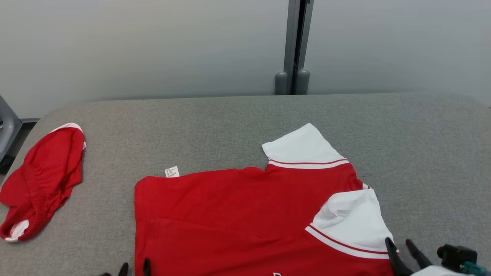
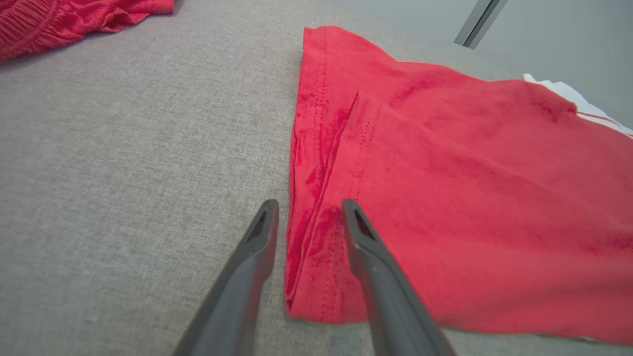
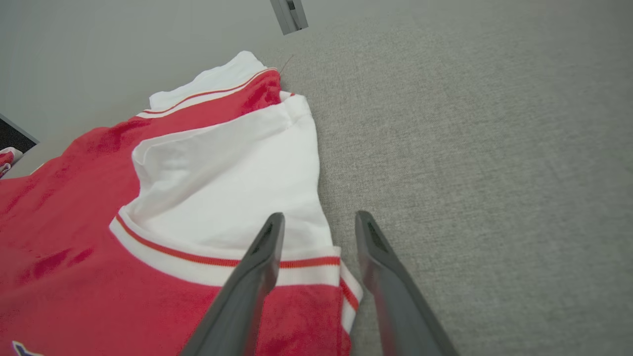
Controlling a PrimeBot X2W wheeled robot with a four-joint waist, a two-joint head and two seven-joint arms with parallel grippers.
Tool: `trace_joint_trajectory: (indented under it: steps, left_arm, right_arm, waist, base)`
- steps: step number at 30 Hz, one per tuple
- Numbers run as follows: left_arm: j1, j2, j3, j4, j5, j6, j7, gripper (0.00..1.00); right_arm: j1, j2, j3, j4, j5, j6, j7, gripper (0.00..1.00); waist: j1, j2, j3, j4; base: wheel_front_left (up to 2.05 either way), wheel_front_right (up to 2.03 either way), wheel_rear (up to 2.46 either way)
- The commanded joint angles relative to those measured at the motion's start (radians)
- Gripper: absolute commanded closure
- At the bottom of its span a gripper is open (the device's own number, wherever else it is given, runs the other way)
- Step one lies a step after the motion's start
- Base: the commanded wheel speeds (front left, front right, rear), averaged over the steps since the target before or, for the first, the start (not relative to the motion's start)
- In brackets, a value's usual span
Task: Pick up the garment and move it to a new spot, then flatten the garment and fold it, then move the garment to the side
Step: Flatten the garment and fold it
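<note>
Head view: the garment (image 1: pixel 230 214), a red shirt with white sleeves, lies spread on the grey fabric-covered worktop (image 1: pixel 230 119), right of the middle and near the front; its lower part is cut off by the picture's bottom edge, where a small print (image 1: pixel 277 274) is too clipped to read. One white sleeve (image 1: pixel 303 147) points away from the robot, and the other (image 1: pixel 356 218) is folded over the red cloth. A small white label (image 1: pixel 172 171) pokes out at the far edge, its text too small to make out. The left claw (image 1: pixel 135 268) shows as dark tips at the bottom edge, and the right claw (image 1: pixel 399 245) sits beside the near sleeve's cuff. In the left wrist view the left claw (image 2: pixel 309 205) stands apart, straddling the shirt's hemmed edge, clamped on nothing. In the right wrist view the right claw (image 3: pixel 320 217) is also apart, one finger over the striped cuff, the other over bare worktop. Whether either touches the cloth is unclear. A second red garment (image 1: pixel 42 180) lies crumpled well apart at the left.
</note>
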Motion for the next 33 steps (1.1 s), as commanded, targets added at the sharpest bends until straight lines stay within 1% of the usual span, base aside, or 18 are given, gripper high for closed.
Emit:
trace_joint_trajectory:
  steps: [1,5,8,14,17,19,24,27,28,29,31,32,33]
  left_arm:
    - [-0.036,0.005,0.003,-0.016,0.011,0.008,0.0,0.0]
    - [-0.093,0.006,0.024,-0.051,0.051,0.01,0.0,0.0]
    - [-0.173,0.008,0.034,-0.038,0.081,-0.001,0.0,0.0]
    - [-0.397,0.032,0.032,0.13,0.081,-0.03,0.018,0.0]
    - [-0.491,0.036,0.031,0.218,0.06,-0.048,0.072,0.0]
    - [-0.549,0.048,0.027,0.263,0.062,-0.053,0.1,0.0]
    - [-0.633,0.058,0.028,0.358,0.053,-0.046,0.129,0.0]
    - [-0.66,0.056,0.026,0.4,0.044,-0.057,0.13,0.0]
    - [-0.668,0.057,0.026,0.41,0.041,-0.061,0.128,0.05]
    - [-0.675,0.056,0.026,0.42,0.036,-0.063,0.123,0.16]
    - [-0.687,0.054,0.024,0.436,0.03,-0.067,0.111,0.63]
    - [-0.694,0.055,0.023,0.439,0.034,-0.066,0.093,0.89]
    - [-0.702,0.056,0.016,0.444,0.042,-0.064,0.085,1.0]
  right_arm:
    - [-0.031,-0.013,-0.015,-0.01,-0.023,0.0,0.0,0.0]
    - [-0.089,-0.012,-0.072,-0.029,-0.073,0.0,0.0,0.0]
    - [-0.157,0.004,-0.081,-0.036,-0.109,0.0,0.0,0.0]
    - [-0.324,0.02,-0.027,-0.01,-0.162,0.0,0.0,0.0]
    - [-0.386,0.025,0.01,0.006,-0.164,0.0,0.0,0.0]
    - [-0.422,0.022,0.033,0.017,-0.16,0.0,0.0,0.0]
    - [-0.465,0.013,0.068,0.032,-0.138,0.0,0.0,0.0]
    - [-0.481,0.004,0.075,0.036,-0.126,0.0,0.0,0.0]
    - [-0.486,0.002,0.08,0.038,-0.124,0.0,0.0,0.0]
    - [-0.493,0.0,0.087,0.041,-0.122,0.0,0.0,0.0]
    - [-0.511,-0.002,0.099,0.05,-0.115,0.0,0.0,0.0]
    - [-0.523,-0.006,0.105,0.055,-0.113,0.0,0.0,0.0]
    - [-0.535,-0.009,0.11,0.061,-0.11,0.0,0.0,0.0]
  waist:
    - [0.0,-0.0001,0.011,0.001]
    - [0.0,-0.0001,0.04,0.0]
    - [0.0,-0.0001,0.074,-0.003]
    - [0.0,-0.0001,0.15,-0.015]
    - [0.0,-0.0001,0.183,-0.018]
    - [0.0,-0.0001,0.203,-0.019]
    - [0.0,-0.0001,0.235,-0.02]
    - [0.0,-0.0001,0.248,-0.018]
    - [0.0,-0.0001,0.252,-0.016]
    - [0.0,-0.0001,0.257,-0.015]
    - [0.0,-0.0001,0.265,-0.011]
    - [0.0,-0.0001,0.27,-0.008]
    - [0.0,-0.0001,0.276,-0.006]
  base:
    - [0.0,0.0,0.0]
    - [0.0,0.0,0.0]
    - [0.0,0.0,0.0]
    - [0.0,0.0,0.0]
    - [0.0,0.0,0.0]
    - [0.0,0.0,0.0]
    - [0.0,0.0,0.0]
    - [0.0,0.0,0.0]
    - [0.0,0.0,0.0]
    - [0.0,0.0,0.0]
    - [0.0,0.0,0.0]
    - [0.0,0.0,0.0]
    - [0.0,0.0,0.0]
